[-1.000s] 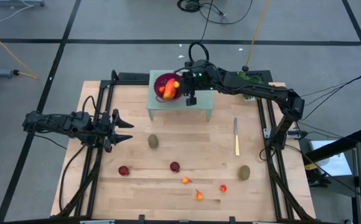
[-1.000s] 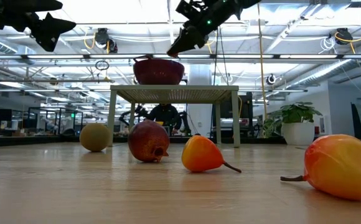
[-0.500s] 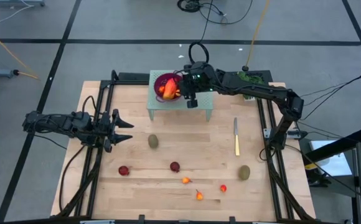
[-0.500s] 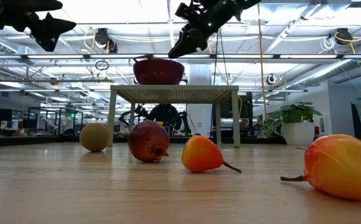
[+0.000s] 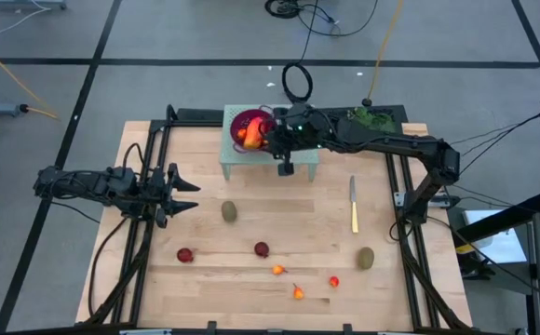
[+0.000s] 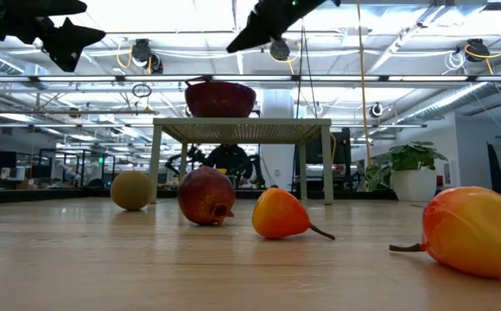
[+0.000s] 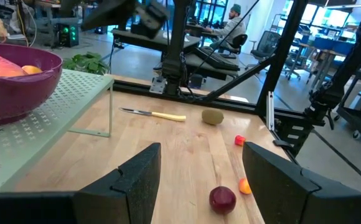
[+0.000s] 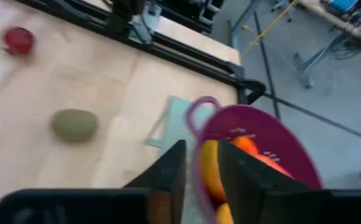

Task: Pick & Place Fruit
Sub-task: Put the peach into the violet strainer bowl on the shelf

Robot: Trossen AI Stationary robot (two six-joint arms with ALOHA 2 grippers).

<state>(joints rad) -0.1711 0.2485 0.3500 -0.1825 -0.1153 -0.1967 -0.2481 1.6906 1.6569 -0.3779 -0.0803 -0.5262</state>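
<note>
The purple mesh bowl (image 5: pixel 248 121) stands on a pale green stand (image 5: pixel 303 160) at the table's far middle, with a red-orange oblong fruit (image 5: pixel 249 137) and orange pieces (image 8: pixel 246 146) inside. My right gripper (image 5: pixel 276 140) hovers above the bowl's right rim, its fingers (image 8: pixel 168 177) a narrow gap apart with nothing between them. My left gripper (image 5: pixel 184 194) waits open over the table's left. On the table lie two brown-green ovals (image 5: pixel 230 212) (image 5: pixel 366 258), two dark red balls (image 5: pixel 185 254) (image 5: pixel 262 249) and three tiny orange-red fruits (image 5: pixel 298 292).
A yellow-handled knife (image 5: pixel 353 205) lies on the table right of the stand. Dark frame rails (image 5: pixel 149 177) run along the table's left and right sides. A leafy green item (image 5: pixel 374 116) sits at the far right corner. Bare wood lies between the stand and the loose fruit.
My right gripper has moved level toward the table's near side, rolling a little. The red-orange fruit stays in the bowl.
</note>
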